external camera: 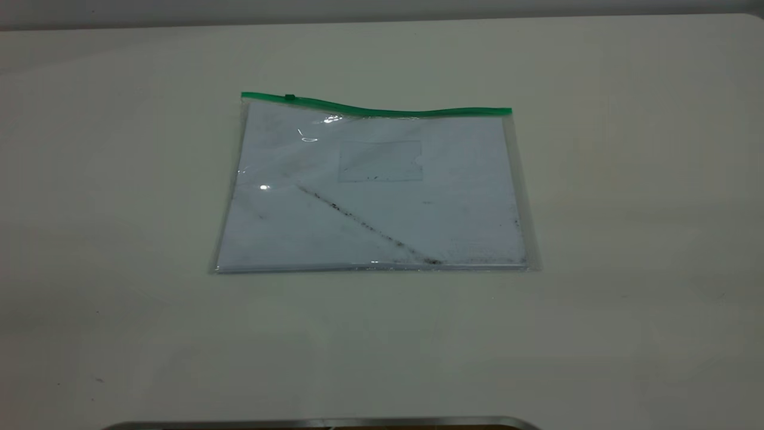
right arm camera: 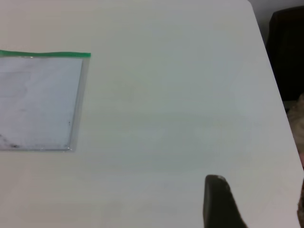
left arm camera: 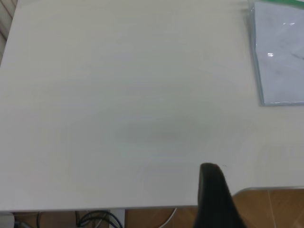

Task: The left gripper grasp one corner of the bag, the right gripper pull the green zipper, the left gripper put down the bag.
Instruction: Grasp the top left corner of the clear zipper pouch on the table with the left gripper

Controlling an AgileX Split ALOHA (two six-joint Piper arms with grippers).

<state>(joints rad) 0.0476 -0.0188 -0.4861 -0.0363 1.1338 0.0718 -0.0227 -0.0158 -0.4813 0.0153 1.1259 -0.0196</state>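
The flat clear plastic document bag (external camera: 375, 191) lay mid-desk (external camera: 627, 179), its thin green zipper (external camera: 376, 108) along the far edge. Both claws sat well away, the left open, the right part open. Lying flush, a corner could slip any pinch, sliding the bag.

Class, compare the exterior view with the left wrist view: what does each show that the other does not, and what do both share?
Only the exterior view shows the whole bag, its slider tab, small pocket and dark diagonal smudge. Only the left wrist view shows one dark finger of the left end effector, away from the bag, and cables beneath the table edge. Both show the white table, the bag's left side and part of the green zipper.
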